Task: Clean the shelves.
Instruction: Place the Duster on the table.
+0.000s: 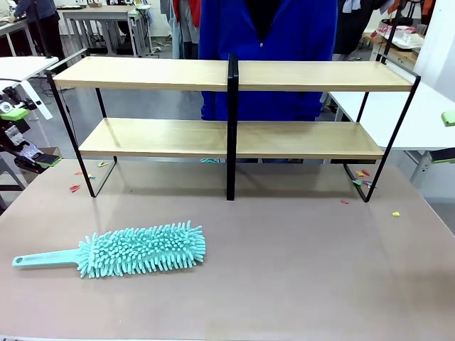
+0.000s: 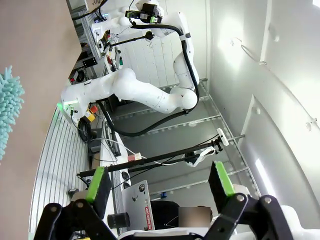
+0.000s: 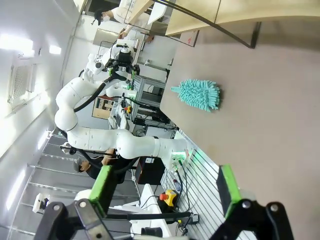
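Observation:
The shelves (image 1: 149, 73) stand across the far half of the table, two light-wood boards in a black frame with a black centre post; a corner of them shows in the right wrist view (image 3: 240, 12). A teal fluffy duster (image 1: 138, 250) lies flat on the table at the front left, handle pointing left, also seen as the duster (image 3: 197, 95) and a duster edge (image 2: 9, 112). My left gripper (image 1: 32, 136) hangs off the table's left edge, open and empty (image 2: 159, 182). At the right edge my right gripper (image 1: 448, 136) is open and empty too (image 3: 165, 192).
A person in a blue top (image 1: 266, 42) stands right behind the shelves. Small coloured scraps (image 1: 75, 187) lie on the table around the frame's feet, more scraps (image 1: 362, 174) at the right. White tables (image 1: 426, 106) flank both sides.

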Robot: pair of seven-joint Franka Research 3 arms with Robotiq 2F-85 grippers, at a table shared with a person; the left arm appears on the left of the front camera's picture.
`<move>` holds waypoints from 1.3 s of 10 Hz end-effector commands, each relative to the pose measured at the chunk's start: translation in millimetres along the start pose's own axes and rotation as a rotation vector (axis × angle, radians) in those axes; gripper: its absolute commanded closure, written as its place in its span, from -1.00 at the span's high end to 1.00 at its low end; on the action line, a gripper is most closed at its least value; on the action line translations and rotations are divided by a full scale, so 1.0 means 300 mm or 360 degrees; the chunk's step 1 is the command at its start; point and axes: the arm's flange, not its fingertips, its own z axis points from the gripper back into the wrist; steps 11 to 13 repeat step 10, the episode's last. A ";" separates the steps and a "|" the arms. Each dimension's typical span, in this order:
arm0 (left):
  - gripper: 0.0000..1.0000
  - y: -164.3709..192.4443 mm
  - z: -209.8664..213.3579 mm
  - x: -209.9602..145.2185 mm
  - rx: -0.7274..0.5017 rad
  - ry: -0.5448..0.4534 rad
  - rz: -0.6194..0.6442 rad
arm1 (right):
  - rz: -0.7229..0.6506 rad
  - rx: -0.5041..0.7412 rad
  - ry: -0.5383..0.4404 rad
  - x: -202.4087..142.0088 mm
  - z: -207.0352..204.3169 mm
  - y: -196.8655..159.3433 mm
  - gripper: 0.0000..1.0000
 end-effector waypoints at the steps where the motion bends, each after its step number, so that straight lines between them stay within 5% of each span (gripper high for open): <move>1: 1.00 -0.015 0.019 -0.012 0.0006 0.0013 -0.0006 | 0.0040 0.0027 -0.0029 0.002 -0.010 -0.002 1.00; 13: 1.00 -0.015 0.019 -0.012 0.0006 0.0013 -0.0006 | 0.0040 0.0027 -0.0029 0.002 -0.010 -0.002 1.00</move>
